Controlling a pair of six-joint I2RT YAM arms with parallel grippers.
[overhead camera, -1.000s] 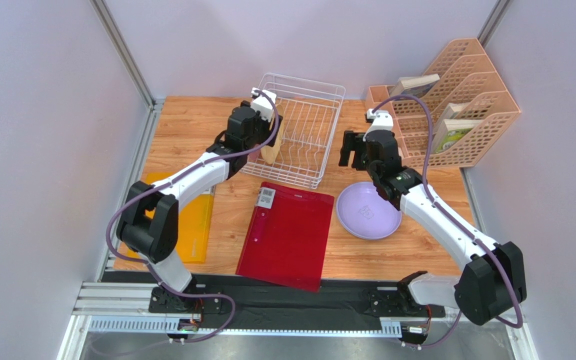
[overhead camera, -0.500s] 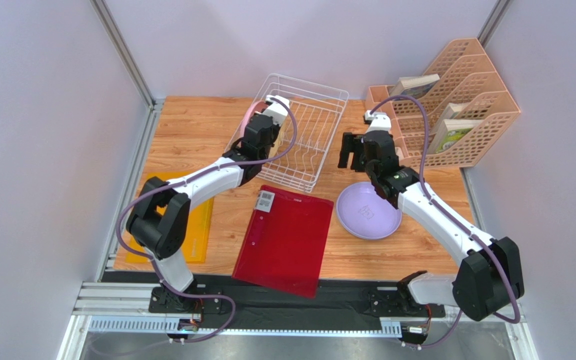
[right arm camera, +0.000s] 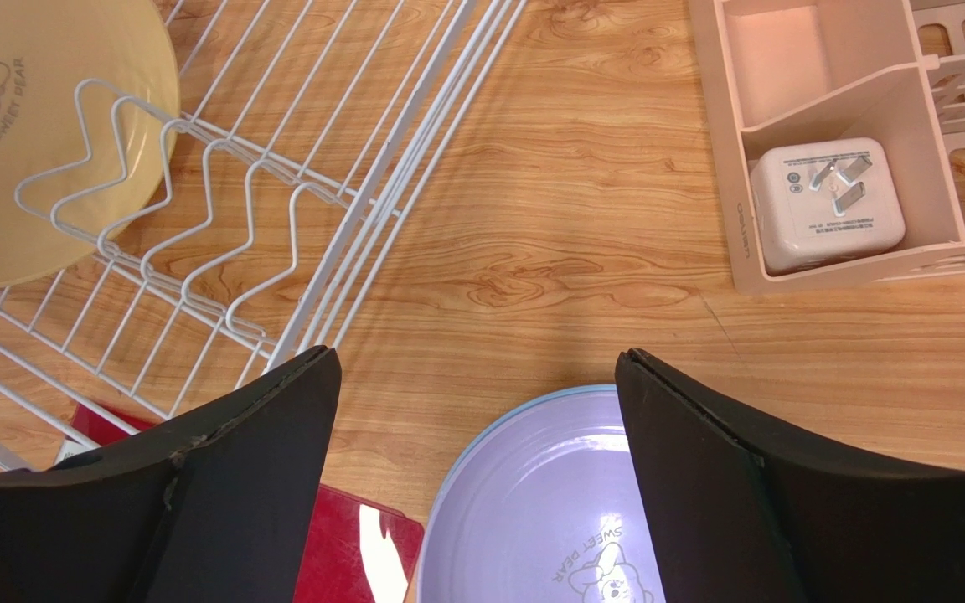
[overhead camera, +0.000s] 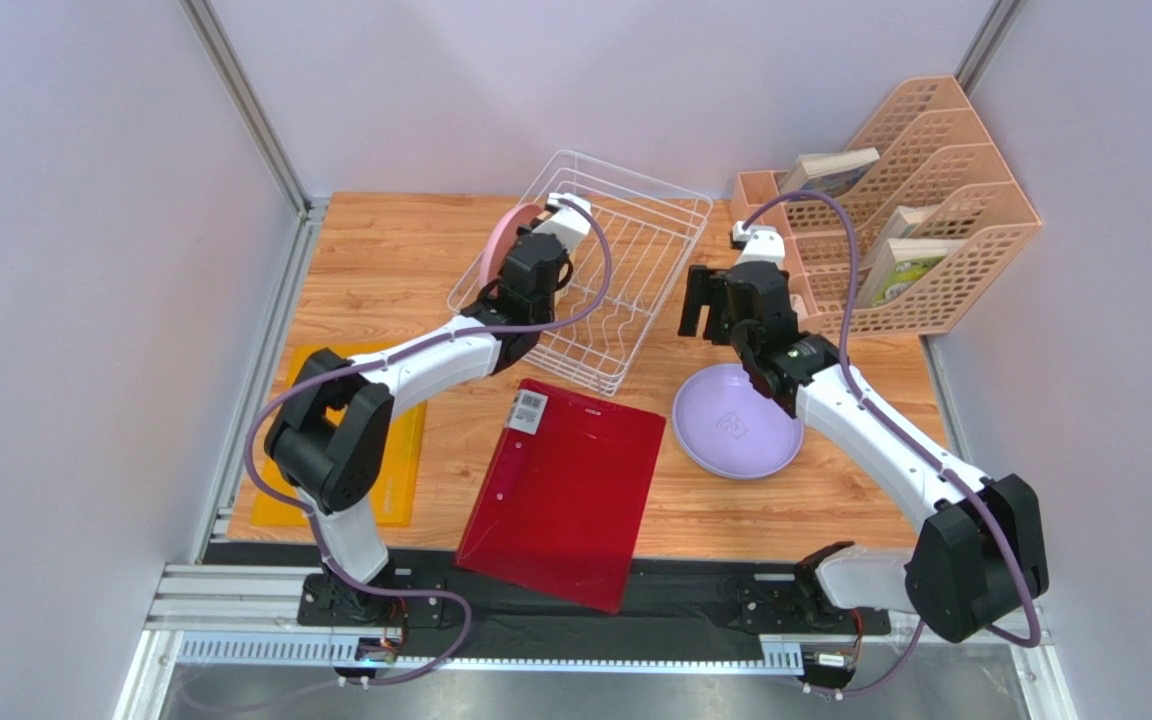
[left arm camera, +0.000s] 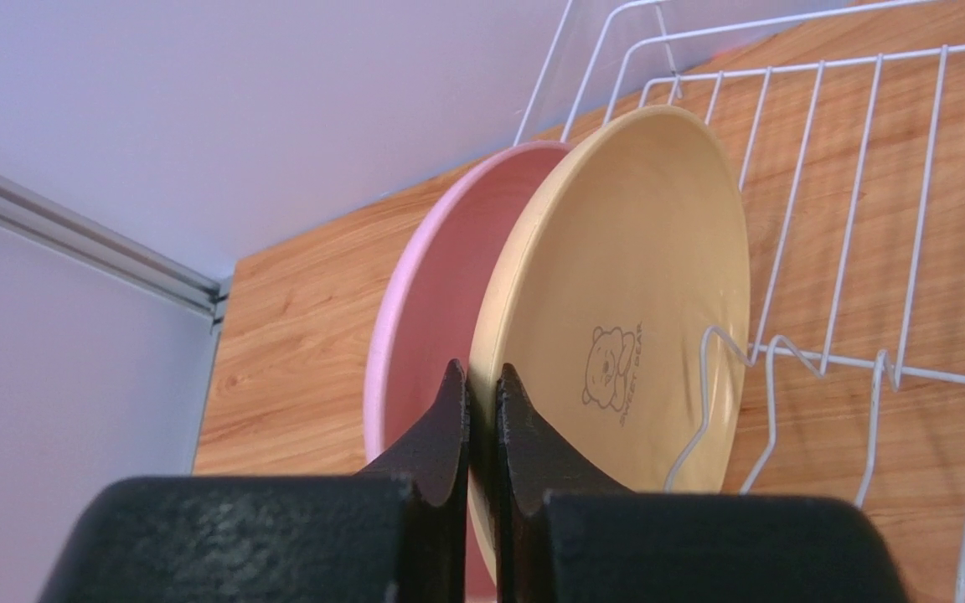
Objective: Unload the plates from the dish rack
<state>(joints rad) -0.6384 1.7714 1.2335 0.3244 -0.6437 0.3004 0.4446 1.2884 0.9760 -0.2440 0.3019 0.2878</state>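
the dish rack (overhead camera: 620, 255) sits skewed at the back of the worktop (overhead camera: 387, 255). two plates stand on edge at its left end: the pink plate (left arm camera: 425, 327) outermost and the tan-yellow plate (left arm camera: 626, 302) just beside it, its face with a small bear print turned toward the prongs. the rest of the rack shows only bare wire.

the left tool (left arm camera: 478, 374) has its two fingers pressed almost together over the lower rim of the tan-yellow plate, one finger slipped between the two plates and the other on the printed face. from above, the left arm covers most of that plate, and only an arc of the pink one shows.

the lilac plate (overhead camera: 737, 423) lies flat on the worktop to the right of a red board (overhead camera: 560, 480). the right wrist view cuts off its near half. the right tool (right arm camera: 475, 358) hangs above the bare wood between rack and lilac plate, fingers spread wide, gripping nothing.

the peach file organizer (overhead camera: 973, 225) at the back right holds a few books or booklets in its slots, titles too small to read. its low front tray holds a white plug adapter (right arm camera: 825, 204). an orange-yellow flat sheet (overhead camera: 405, 450) at the left is partly hidden by the left arm.
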